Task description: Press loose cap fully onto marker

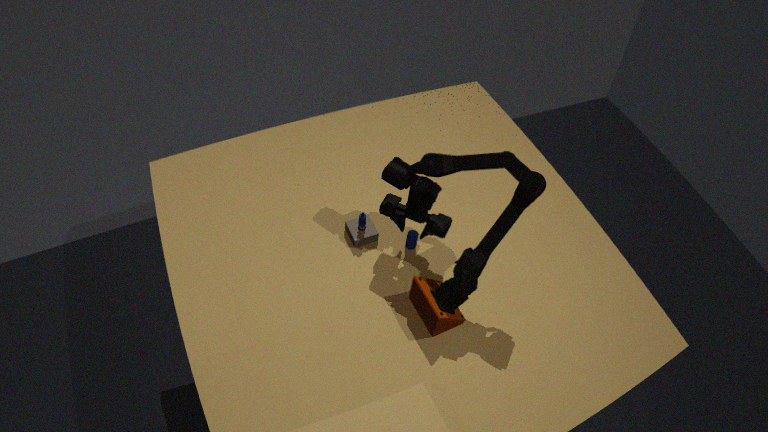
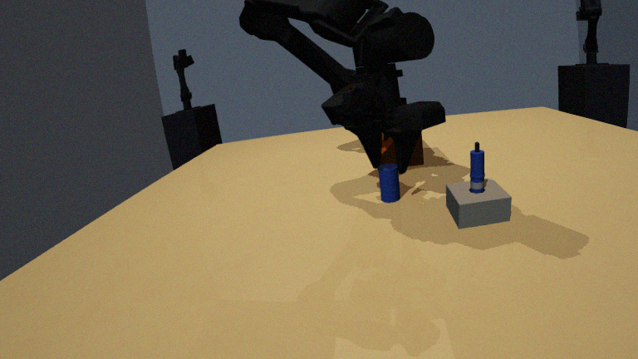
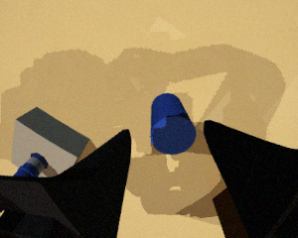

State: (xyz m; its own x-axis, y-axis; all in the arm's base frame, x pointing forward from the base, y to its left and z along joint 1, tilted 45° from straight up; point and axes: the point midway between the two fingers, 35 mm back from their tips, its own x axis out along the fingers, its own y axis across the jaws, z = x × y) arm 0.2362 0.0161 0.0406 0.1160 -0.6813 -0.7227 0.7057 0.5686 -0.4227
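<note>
the hand (image 1: 412, 235) (image 2: 389, 170) (image 3: 167, 131) points down over the cap (image 1: 411, 240) (image 2: 389, 183) (image 3: 172, 130), its fingers apart with nothing between them gripped. that gap looks chosen to pass either side of the cap without knocking it. the cap stands upright on the bench (image 1: 254, 291) (image 2: 211, 251) (image 3: 268, 30), near the block and well within reach, which should let the fingers take it by its sides and keep it upright for the trip across.

the marker (image 1: 362, 221) (image 2: 477, 163) (image 3: 31, 166) stands in the holder block (image 1: 361, 231) (image 2: 484, 211) (image 3: 49, 138), dark tip up (bare, so the capping is all to do). the block presumably serves to hold it steady against a downward push. i judge this the last of the approach: next, lower a little further and close squarely. a lopsided touch could tip the cap, since it stands loose.
</note>
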